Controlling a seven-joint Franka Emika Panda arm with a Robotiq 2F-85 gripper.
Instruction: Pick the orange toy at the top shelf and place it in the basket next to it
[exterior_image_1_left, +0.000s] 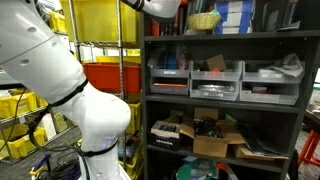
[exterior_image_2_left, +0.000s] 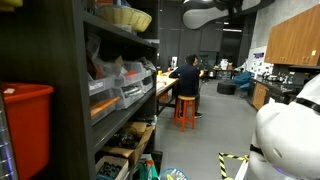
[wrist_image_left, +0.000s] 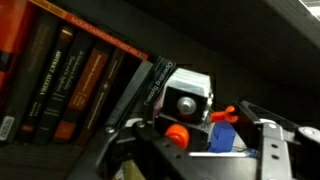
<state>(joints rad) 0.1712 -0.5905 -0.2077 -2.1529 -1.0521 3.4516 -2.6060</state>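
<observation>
In the wrist view the toy (wrist_image_left: 186, 108) is a white and black block with a grey knob, an orange ball and an orange clip. It sits tilted between my gripper's (wrist_image_left: 200, 140) two dark fingers, which press on both its sides. In an exterior view my arm reaches up toward the top shelf, just left of the pale yellow-tan basket (exterior_image_1_left: 203, 20). The basket also shows on the top shelf in an exterior view (exterior_image_2_left: 131, 18). The toy can't be made out in either exterior view.
A row of upright books (wrist_image_left: 70, 85) stands on the shelf behind and left of the toy. Grey storage bins (exterior_image_1_left: 215, 82) fill the middle shelf and cardboard boxes (exterior_image_1_left: 215, 140) the lower one. A person (exterior_image_2_left: 186, 82) sits on an orange stool far off.
</observation>
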